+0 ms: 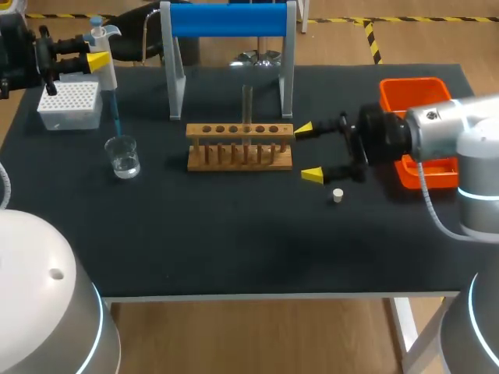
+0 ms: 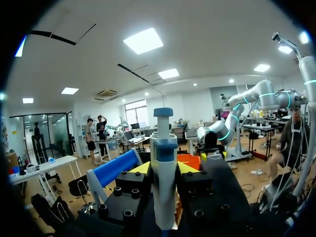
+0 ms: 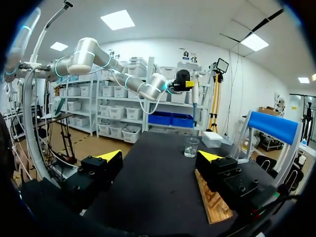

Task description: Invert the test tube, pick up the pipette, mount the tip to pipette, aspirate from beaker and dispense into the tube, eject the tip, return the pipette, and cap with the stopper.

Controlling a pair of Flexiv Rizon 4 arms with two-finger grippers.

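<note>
My left gripper (image 1: 92,61) is shut on a white pipette (image 1: 103,48) at the table's far left, holding it upright. Its blue tip (image 1: 116,117) points down at a glass beaker (image 1: 123,156) with clear liquid, ending about at the rim. In the left wrist view the pipette (image 2: 163,168) stands between the yellow fingertips (image 2: 141,169). A test tube (image 1: 247,105) stands upright in the wooden rack (image 1: 240,146). My right gripper (image 1: 309,152) is open just right of the rack, and the small white stopper (image 1: 337,195) lies on the mat near it. The right wrist view shows that gripper (image 3: 160,157) with nothing in it, the beaker (image 3: 191,147) far ahead.
A white tip box (image 1: 70,104) sits behind the beaker. The blue-topped pipette stand (image 1: 230,47) rises behind the rack. An orange bin (image 1: 412,95) lies at the right, partly under my right arm. Black mat covers the table top.
</note>
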